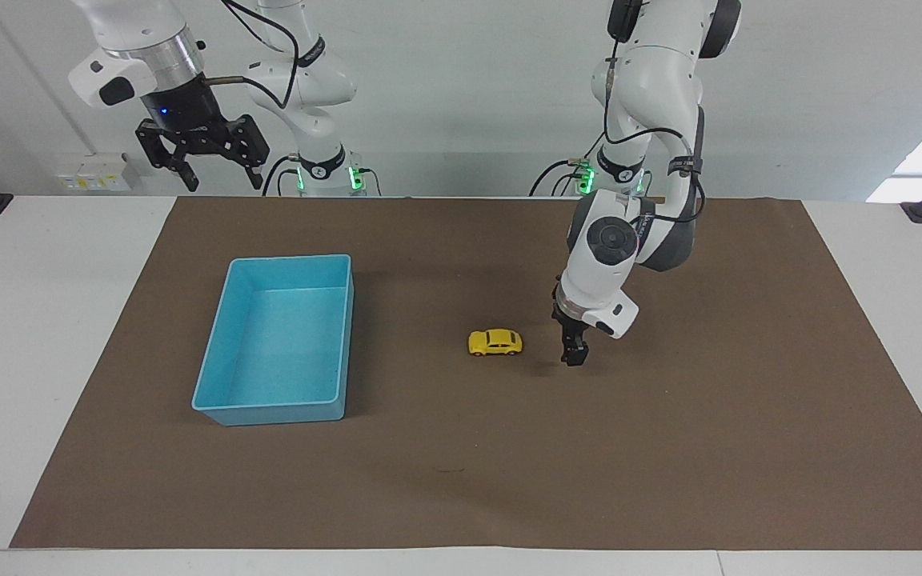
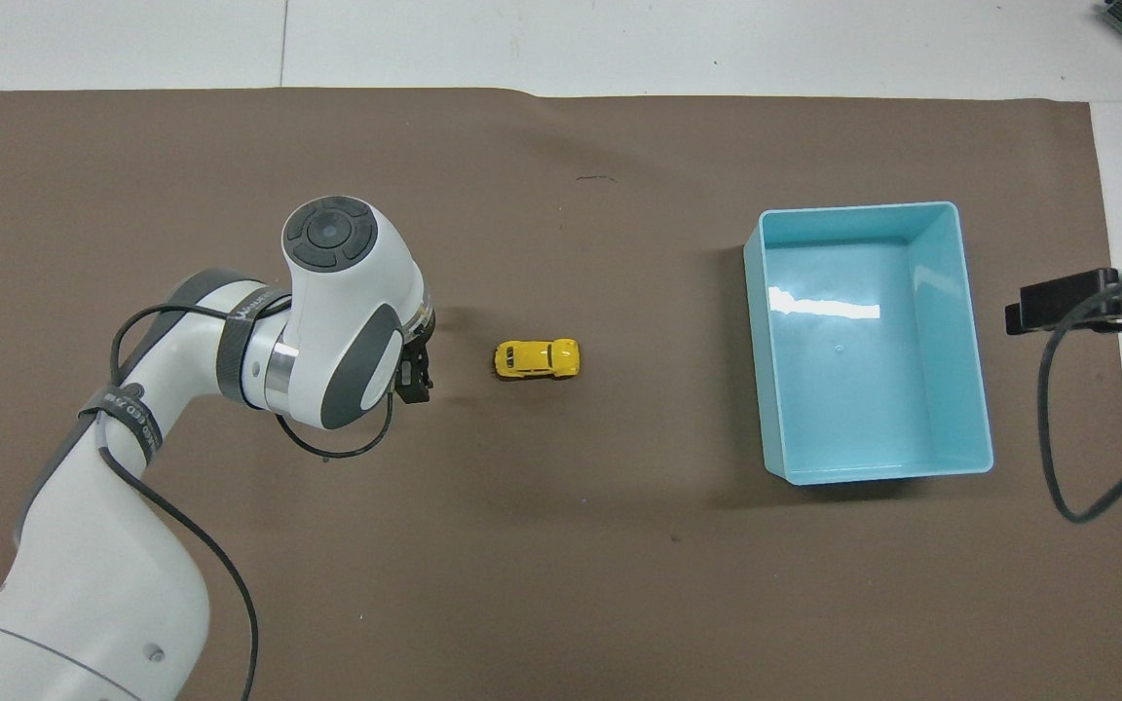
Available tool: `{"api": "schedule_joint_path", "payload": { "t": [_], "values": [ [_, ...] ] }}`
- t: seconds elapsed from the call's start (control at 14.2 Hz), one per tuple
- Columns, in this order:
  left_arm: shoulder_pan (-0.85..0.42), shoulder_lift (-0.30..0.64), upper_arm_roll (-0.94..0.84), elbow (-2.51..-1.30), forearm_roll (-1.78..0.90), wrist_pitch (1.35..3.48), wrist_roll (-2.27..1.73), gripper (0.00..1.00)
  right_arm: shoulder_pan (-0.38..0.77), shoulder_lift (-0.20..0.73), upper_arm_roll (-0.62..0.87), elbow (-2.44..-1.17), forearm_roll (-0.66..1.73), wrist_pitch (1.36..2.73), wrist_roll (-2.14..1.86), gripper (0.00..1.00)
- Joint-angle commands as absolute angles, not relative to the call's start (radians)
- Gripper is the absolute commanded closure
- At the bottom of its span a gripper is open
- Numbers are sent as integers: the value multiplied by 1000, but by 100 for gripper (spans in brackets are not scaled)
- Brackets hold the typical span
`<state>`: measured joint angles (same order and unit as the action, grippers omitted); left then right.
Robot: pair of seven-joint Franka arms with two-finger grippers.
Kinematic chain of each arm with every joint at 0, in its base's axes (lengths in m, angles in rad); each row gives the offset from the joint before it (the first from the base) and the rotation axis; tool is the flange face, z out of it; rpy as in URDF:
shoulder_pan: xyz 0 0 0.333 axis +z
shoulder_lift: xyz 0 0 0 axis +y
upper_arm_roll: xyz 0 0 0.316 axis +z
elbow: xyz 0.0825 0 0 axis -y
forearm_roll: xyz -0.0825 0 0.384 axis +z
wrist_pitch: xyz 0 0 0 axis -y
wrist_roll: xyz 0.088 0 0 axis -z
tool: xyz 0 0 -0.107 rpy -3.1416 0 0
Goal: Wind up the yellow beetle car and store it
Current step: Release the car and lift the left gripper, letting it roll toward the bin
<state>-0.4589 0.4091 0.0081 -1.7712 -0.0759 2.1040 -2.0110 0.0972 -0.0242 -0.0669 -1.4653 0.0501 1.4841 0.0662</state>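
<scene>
No writing can be read on anything. The yellow beetle car (image 1: 495,342) stands free on the brown mat (image 1: 669,448) covering the counter, between the empty blue bin (image 1: 225,416) and the left claw (image 1: 574,356), which hangs low just beside it, open and empty. The right claw (image 1: 217,181), waiting spread and empty toward the right arm's end of the counter, shows whole only in the facing view.

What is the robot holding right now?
Nothing. The tiny yellow beetle toy car stands free on the brown mat, apart from the left gripper. The right gripper waits empty, raised.
</scene>
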Motion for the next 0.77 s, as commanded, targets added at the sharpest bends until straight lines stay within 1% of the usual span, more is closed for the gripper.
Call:
{"api": "schedule_joint_path", "payload": {
  "t": [0.0, 0.14, 0.35, 0.56, 0.7],
  "values": [
    [-454, 391, 6, -1786, -72, 2089, -1999, 0, 89, -44, -67, -1479, 48, 1483, 75, 0],
    [-451, 391, 6, -1786, -72, 2094, -1999, 0, 83, -46, -72, -1480, 51, 1499, 68, 0],
    [-449, 391, 6, -1783, -72, 2098, -1997, 0, 81, -58, -74, -1486, 31, 1496, -90, 0],
    [-433, 387, 8, -1766, -72, 2099, -1971, 0, 90, -61, -61, -1497, 41, 1508, -129, 0],
    [-431, 365, 9, -1763, -72, 2097, -1912, 0, 97, -60, -58, -1497, 48, 1526, -283, 0]
  ]
}}
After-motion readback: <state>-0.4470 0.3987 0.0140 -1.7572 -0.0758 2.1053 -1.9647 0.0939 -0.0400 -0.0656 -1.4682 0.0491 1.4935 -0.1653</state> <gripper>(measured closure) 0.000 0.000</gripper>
